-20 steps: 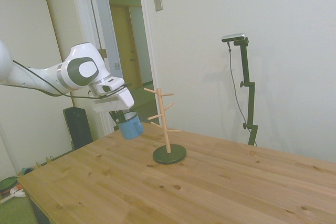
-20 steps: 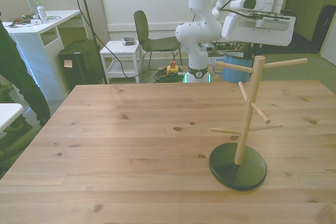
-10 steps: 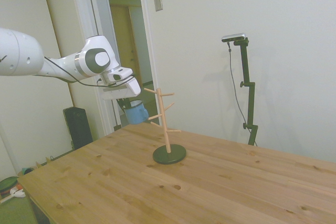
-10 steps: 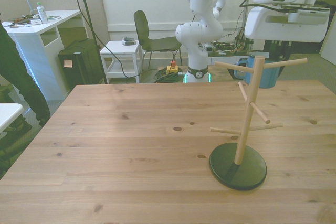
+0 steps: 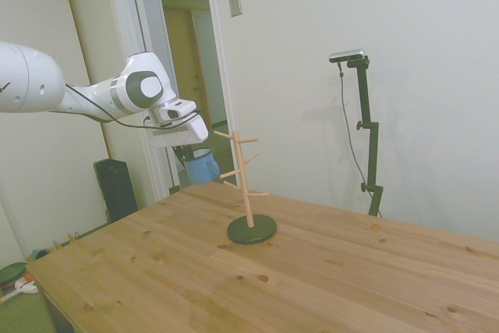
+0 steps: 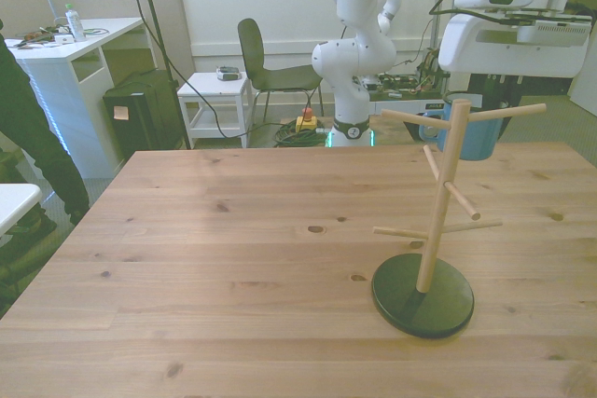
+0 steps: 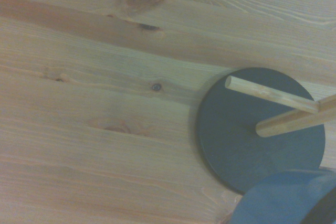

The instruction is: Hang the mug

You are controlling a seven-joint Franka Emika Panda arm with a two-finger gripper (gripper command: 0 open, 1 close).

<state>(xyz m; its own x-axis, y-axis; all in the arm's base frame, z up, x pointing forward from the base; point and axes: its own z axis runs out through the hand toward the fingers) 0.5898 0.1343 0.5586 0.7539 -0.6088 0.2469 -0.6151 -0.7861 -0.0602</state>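
The gripper hangs in the air, clamped on the mug (only its blue body shows under the white hand). In the front view the mug sits at about 2 o'clock from the rack's post, just behind the upper right peg. The rack stands upright on its dark round base on the wooden table. From the wrist camera the base, the post and one peg lie below, with the mug's blue edge in view. A person stands at 9 o'clock off the table.
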